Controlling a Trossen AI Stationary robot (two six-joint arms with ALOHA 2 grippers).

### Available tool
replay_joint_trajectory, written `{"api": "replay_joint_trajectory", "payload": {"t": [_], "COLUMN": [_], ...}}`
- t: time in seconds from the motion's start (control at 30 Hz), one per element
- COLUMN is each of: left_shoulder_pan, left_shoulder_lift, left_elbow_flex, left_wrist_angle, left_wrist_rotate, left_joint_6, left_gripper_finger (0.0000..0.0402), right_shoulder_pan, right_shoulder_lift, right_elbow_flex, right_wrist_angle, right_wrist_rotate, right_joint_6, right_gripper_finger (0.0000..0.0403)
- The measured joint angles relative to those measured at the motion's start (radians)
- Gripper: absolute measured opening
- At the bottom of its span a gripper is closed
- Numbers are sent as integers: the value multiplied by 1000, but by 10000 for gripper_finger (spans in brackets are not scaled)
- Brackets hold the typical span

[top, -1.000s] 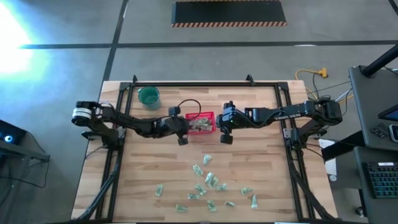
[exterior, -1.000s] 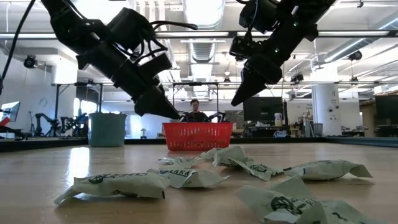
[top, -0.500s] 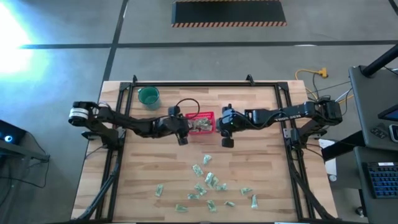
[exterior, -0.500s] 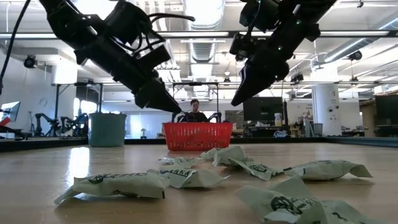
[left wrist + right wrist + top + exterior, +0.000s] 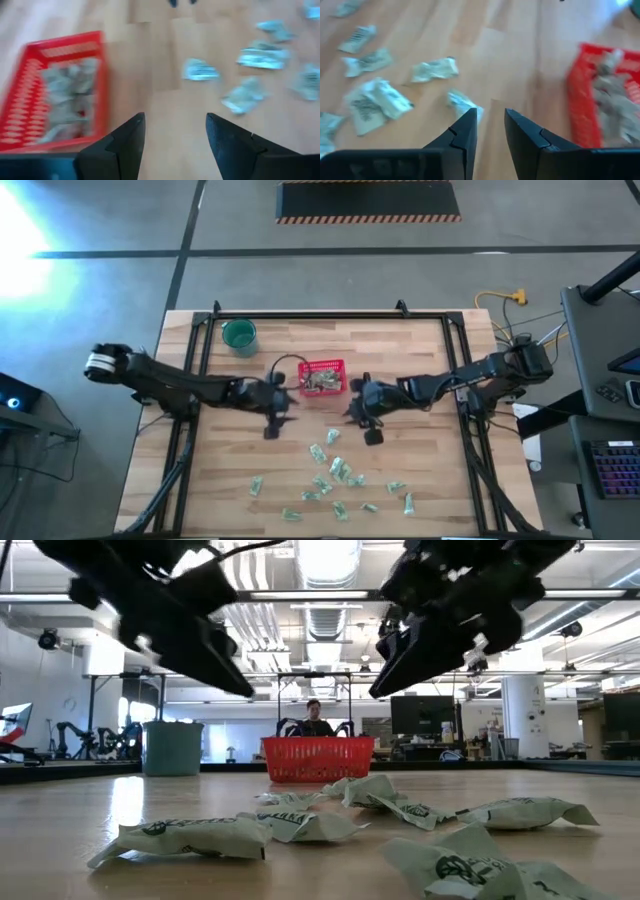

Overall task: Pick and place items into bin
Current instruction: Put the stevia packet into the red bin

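The red basket stands at mid-table, several pale green-and-white packets piled inside it. More packets lie scattered flat on the wood toward the near edge. My left gripper hovers open just near-left of the basket, with loose packets ahead of it. My right gripper hovers near-right of the basket, its fingers a small gap apart and empty, above bare wood. In the low view both grippers are well above the table.
A round teal cup stands near the far-left corner. Black frame rails run along the table's left, right and far sides. Bare wood lies between the basket and the packets. A person sits in the room beyond.
Both grippers have left the basket's sides and swung toward the table's near edge, toward the scattered packets. The left arm has also drawn back toward the table's left. Basket and packets have stayed put.
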Motion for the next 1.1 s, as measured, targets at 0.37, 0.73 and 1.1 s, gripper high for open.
{"api": "replay_joint_trajectory", "payload": {"t": [0.37, 0.73, 1.1], "left_shoulder_pan": [-324, -479, -484], "left_shoulder_lift": [-7, -9, -11], "left_elbow_flex": [-48, -43, -46], "left_wrist_angle": [-9, -6, -9], "left_wrist_rotate": [-2, -4, -4], "left_joint_6": [-83, -130, -132], "left_gripper_finger": [193, 193, 193], "right_shoulder_pan": [81, 79, 66], "right_shoulder_lift": [99, 256, 348], "right_elbow_flex": [-55, -1, 80], "right_wrist_angle": [270, 282, 185], "right_wrist_rotate": [2, 14, 42], "right_joint_6": [-93, -96, -91], "right_gripper_finger": [80, 84, 109]}}
